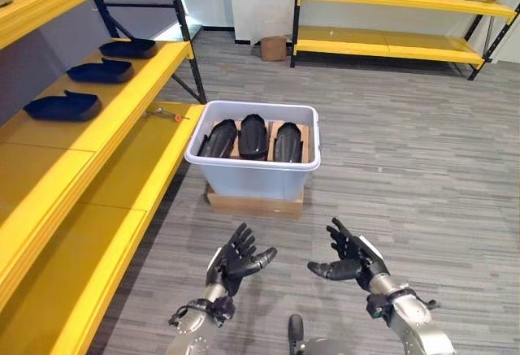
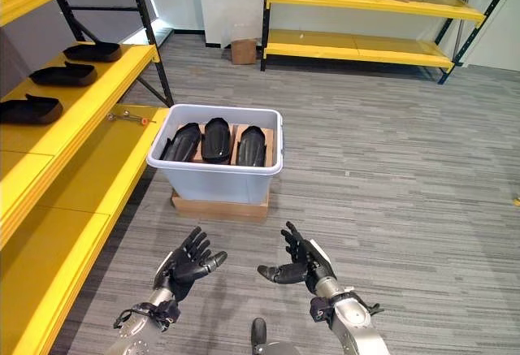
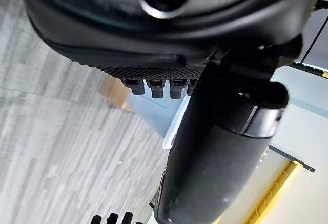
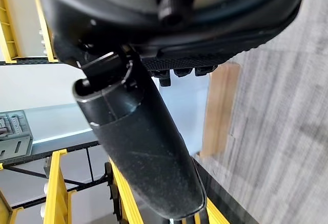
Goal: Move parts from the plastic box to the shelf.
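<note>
Three black parts [image 1: 253,137] sat side by side in the plastic box [image 1: 254,172], which rested on a flat cardboard slab [image 1: 253,201] on the floor just beside the yellow shelf [image 1: 122,119], where three more dark parts [image 1: 63,106] already lay in a row. I judged this the reach step for the next pick: I needed to move both hands forward and down over the box rim onto one part. My left hand [image 1: 237,259] and right hand [image 1: 351,259] hovered with palms facing each other, short of the box, fingers spread, holding nothing.
</note>
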Motion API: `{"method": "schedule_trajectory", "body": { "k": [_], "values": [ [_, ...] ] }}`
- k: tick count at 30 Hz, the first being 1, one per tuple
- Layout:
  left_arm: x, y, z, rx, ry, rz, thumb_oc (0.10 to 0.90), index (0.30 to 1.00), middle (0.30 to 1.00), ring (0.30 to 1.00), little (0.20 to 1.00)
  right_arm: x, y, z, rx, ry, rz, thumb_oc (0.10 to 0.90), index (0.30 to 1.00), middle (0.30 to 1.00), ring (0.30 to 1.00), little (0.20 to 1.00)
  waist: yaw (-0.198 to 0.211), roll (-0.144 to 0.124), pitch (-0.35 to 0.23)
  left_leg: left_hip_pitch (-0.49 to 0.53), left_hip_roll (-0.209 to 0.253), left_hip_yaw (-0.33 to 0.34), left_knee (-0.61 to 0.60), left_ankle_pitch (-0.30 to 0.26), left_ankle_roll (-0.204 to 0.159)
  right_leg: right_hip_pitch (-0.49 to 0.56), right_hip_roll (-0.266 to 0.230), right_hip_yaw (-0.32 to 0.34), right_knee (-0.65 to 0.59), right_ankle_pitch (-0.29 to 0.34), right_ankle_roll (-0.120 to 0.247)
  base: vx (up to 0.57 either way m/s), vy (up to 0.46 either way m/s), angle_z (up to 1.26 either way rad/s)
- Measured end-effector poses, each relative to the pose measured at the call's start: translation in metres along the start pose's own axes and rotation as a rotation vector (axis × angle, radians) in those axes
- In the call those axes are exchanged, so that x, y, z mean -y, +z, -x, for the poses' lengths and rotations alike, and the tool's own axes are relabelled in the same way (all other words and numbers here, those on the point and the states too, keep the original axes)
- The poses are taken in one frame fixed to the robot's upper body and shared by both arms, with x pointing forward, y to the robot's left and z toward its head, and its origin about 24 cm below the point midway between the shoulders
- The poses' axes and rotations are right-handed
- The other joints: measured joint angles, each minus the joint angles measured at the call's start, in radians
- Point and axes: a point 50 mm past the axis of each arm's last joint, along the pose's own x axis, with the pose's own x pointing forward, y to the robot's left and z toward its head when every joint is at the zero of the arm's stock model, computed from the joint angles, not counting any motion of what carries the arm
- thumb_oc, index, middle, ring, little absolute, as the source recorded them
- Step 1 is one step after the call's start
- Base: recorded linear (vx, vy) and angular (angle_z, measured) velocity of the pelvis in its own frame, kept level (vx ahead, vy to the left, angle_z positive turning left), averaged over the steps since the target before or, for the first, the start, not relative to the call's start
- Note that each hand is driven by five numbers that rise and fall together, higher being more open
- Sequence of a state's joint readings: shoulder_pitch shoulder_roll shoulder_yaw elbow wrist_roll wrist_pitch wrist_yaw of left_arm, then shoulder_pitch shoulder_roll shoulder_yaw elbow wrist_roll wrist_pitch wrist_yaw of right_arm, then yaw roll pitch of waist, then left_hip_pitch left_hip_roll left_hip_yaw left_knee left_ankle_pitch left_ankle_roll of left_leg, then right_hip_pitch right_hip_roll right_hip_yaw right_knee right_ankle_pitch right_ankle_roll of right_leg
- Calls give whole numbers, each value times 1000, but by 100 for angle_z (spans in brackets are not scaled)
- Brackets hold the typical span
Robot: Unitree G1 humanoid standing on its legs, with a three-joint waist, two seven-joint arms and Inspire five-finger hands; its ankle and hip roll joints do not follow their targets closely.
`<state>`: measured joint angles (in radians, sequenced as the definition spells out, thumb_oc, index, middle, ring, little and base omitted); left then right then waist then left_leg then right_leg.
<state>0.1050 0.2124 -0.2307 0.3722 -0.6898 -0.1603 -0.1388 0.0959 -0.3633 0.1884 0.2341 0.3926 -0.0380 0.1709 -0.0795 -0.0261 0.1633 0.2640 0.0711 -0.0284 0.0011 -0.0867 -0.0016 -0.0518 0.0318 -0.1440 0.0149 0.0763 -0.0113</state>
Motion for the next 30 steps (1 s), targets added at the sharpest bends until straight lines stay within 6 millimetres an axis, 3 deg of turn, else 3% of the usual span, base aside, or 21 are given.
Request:
{"method": "schedule_trajectory", "body": {
  "k": [2, 4, 5, 6, 7, 8, 11, 12, 13, 15, 17, 20, 23, 25, 26, 27, 28, 30],
  "values": [
    [1, 4, -3, 11, 15, 1, 900, 1000, 1000, 1000, 1000, 0, -2, 0, -6, -8, -1, 900, 1000, 1000, 1000, 1000, -1, 0, -5, -16, 1, -5, 60, 5, -39, 3, 3, 0, 19, -30, -13, 253, -206, -11],
    [-2, 4, -2, 13, 29, 2, 900, 1000, 1000, 1000, 1000, -3, -4, 0, -15, 2, -2, 900, 1000, 1000, 1000, 1000, 2, -8, -16, -95, -9, -20, 240, -12, -74, 9, 5, 6, 26, -62, -23, 271, -219, -12],
    [-6, -1, 0, -5, 49, -5, 900, 1000, 1000, 1000, 1000, -4, -7, 3, -18, 5, -3, 900, 1000, 1000, 1000, 1000, 5, 0, -30, -286, -25, -60, 617, 29, -155, 12, 3, 22, 61, -94, -65, 216, -136, -11],
    [-7, -3, 0, -13, 56, -6, 900, 1000, 1000, 1000, 1000, -4, -8, 4, -14, 3, -4, 900, 1000, 1000, 1000, 1000, 2, 2, -32, -373, -20, -56, 761, 100, -173, 9, 1, 26, 79, -108, -96, 188, -85, -4],
    [-7, -3, -1, -15, 59, -7, 900, 1000, 1000, 1000, 1000, -3, -9, 5, -14, -3, -6, 900, 1000, 1000, 1000, 1000, -6, -3, -30, -438, 4, -7, 847, 122, -148, 11, -6, 11, 73, -99, -105, 121, 48, 14],
    [-8, -3, -1, -20, 67, -10, 900, 1000, 1000, 1000, 1000, -3, -12, 8, -22, -8, -13, 900, 1000, 1000, 1000, 1000, -9, -17, -33, -478, 39, 98, 828, 66, -83, 30, -15, 1, 55, -91, -108, 136, 77, 14],
    [-9, -3, -1, -20, 72, -11, 900, 1000, 1000, 1000, 1000, 0, -12, 10, -28, -12, -1, 900, 1000, 1000, 1000, 1000, -17, -25, -32, -439, 53, 180, 468, 38, -63, 75, -19, -3, 34, -93, -105, 143, 123, 0],
    [-8, -2, -2, -16, 69, -12, 900, 1000, 1000, 1000, 1000, 1, -12, 10, -28, -13, 0, 900, 1000, 1000, 1000, 1000, -27, -26, -33, -428, 62, 190, 320, 53, -78, 96, -17, -7, 12, -95, -101, 126, 138, 7],
    [-7, 0, -3, -11, 64, -13, 900, 1000, 1000, 1000, 1000, 1, -12, 10, -30, -13, 3, 900, 1000, 1000, 1000, 1000, -26, -25, -33, -416, 77, 190, 223, 78, -95, 101, -9, -9, 4, -96, -98, 147, 172, 9],
    [-8, -1, -2, -14, 71, -1, 900, 1000, 1000, 1000, 1000, 2, -13, 10, -36, -11, 6, 900, 1000, 1000, 1000, 1000, -22, -27, -32, -420, 123, 163, 102, 132, -96, 119, 1, -3, 2, -99, -93, 195, 216, -8],
    [-11, -9, 5, -36, 86, 11, 900, 1000, 1000, 1000, 1000, 6, -12, 12, -45, -8, 31, 900, 1000, 1000, 1000, 1000, -4, -25, -34, -380, 143, 40, -60, 188, -106, 142, 4, 31, -4, -109, -78, 209, 235, -37],
    [-16, -17, 12, -63, 110, 17, 900, 1000, 1000, 1000, 1000, 11, -11, 14, -51, -2, 47, 900, 1000, 1000, 1000, 1000, 11, -25, -32, -389, 164, -2, -72, 204, -110, 157, -12, 75, -5, -117, -59, 156, 268, -38],
    [-21, -27, 21, -99, 132, 26, 900, 1000, 1000, 1000, 1000, 18, -16, 23, -80, 21, 56, 900, 1000, 1000, 1000, 1000, 0, -20, -34, -376, 163, 60, -46, 203, -108, 178, -70, 86, -2, -136, -8, 188, 384, -21],
    [-21, -29, 21, -103, 127, 30, 900, 1000, 1000, 1000, 1000, 21, -18, 27, -92, 40, 61, 900, 1000, 1000, 1000, 1000, -2, 3, -36, -338, 141, 89, -43, 190, -87, 188, -99, 106, -1, -147, 42, 155, 312, -24],
    [-19, -29, 20, -102, 118, 35, 900, 1000, 1000, 1000, 1000, 24, -17, 30, -100, 50, 75, 900, 1000, 1000, 1000, 1000, -5, 29, -36, -319, 140, 95, -46, 179, -59, 194, -96, 110, -2, -150, 62, 215, 415, -7],
    [-17, -30, 19, -102, 109, 42, 900, 1000, 1000, 1000, 1000, 27, -20, 33, -120, 57, 80, 900, 1000, 1000, 1000, 1000, -15, 50, -34, -295, 132, 98, -73, 237, -81, 205, -112, 108, 2, -157, 88, 183, 340, 3],
    [-20, -29, 18, -107, 119, 39, 900, 1000, 1000, 1000, 1000, 23, -26, 36, -144, 66, 58, 900, 1000, 1000, 1000, 1000, -15, 24, -35, -279, 78, 119, -84, 240, -75, 205, -163, 108, 26, -166, 106, 160, 287, 9],
    [-23, -26, 18, -103, 117, 23, 900, 1000, 1000, 1000, 1000, 16, -29, 41, -149, 107, 44, 900, 1000, 1000, 1000, 1000, -17, 4, -35, -269, 2, 131, -83, 229, -34, 195, -235, 106, 57, -161, 108, 185, 352, 6]
  ]
}}
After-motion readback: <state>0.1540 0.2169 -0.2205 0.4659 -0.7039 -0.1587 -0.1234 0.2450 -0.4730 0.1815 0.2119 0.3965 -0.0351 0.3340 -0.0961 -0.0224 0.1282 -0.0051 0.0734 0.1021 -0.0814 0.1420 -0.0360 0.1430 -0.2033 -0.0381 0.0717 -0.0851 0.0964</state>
